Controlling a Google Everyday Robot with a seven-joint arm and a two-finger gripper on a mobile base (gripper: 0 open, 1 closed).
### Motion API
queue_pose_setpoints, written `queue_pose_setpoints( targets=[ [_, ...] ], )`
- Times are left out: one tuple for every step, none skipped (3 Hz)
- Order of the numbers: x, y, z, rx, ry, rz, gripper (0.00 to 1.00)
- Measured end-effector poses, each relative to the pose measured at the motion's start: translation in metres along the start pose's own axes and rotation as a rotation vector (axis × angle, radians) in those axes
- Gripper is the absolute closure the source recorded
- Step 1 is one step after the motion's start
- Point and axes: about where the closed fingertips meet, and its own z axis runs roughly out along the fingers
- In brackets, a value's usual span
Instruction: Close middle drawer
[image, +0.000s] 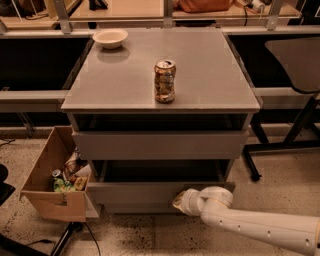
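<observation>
Grey matte front: the middle drawer (140, 194) has a plain flat face without handle, so there is nothing to hook or pinch.
Place: it is under the front edge of the counter (210, 75), second front down, below the top drawer (160, 145). It stands pulled out, and its shallow tray shows dark and seems empty.
Gripper: the gripper (179, 201) is low at the drawer face, below the right half of the counter's front edge, touching it or just beside. How far it is open I cannot tell; it seems to hold nothing.
Handling: probably stiff and light, sliding on runners. The surface looks smooth, so a contact may slip sideways.
Where to push: flat against the face, better near its middle. A push far to one side could twist the tray in its runners.
Risk: a hard push may shake the can (164, 81) near the front edge; the bowl (110, 38) at the back left corner is less exposed.
</observation>
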Motion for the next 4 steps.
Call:
queue_pose_setpoints(
  targets=[
    [-0.0012, -0.001, 0.0, 0.001, -0.001, -0.002, 1.0],
    [-0.0012, -0.001, 0.0, 0.001, -0.001, -0.002, 0.75],
    [-0.0012, -0.001, 0.0, 0.001, -0.001, -0.002, 0.51],
    [-0.0012, -0.001, 0.0, 0.001, -0.001, -0.002, 0.2]
  ],
)
